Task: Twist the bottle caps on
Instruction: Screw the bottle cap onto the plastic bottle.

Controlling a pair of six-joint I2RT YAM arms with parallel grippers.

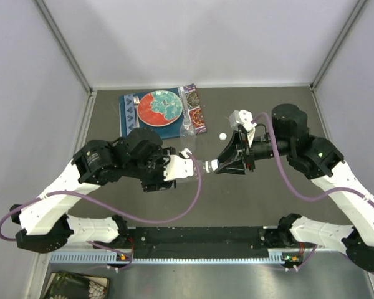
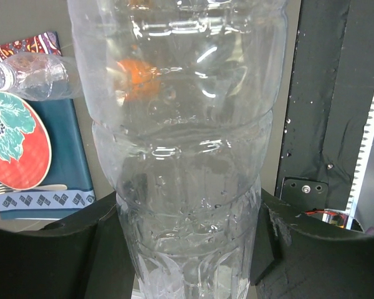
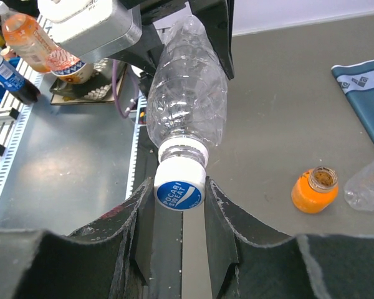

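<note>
My left gripper (image 1: 182, 167) (image 2: 187, 252) is shut on the body of a clear bottle (image 2: 181, 156) (image 3: 187, 99) and holds it sideways above the table. A white cap (image 3: 180, 190) with a blue label sits on its neck. My right gripper (image 1: 219, 165) (image 3: 181, 208) is shut on that cap, one finger on each side. A second white cap (image 1: 222, 136) lies loose on the table. The squat orange bottle (image 3: 313, 190) stands uncapped. A second clear bottle (image 1: 187, 124) (image 2: 31, 75) (image 3: 369, 184) lies by the mat. The orange cap is out of view.
The red-and-teal plate (image 1: 159, 107) (image 2: 12, 143) rests on a teal placemat (image 1: 132, 115) at the back left, with a fork (image 2: 31, 187) beside it. Beyond the table edge, the right wrist view shows spare drink bottles (image 3: 31, 37) and a rail.
</note>
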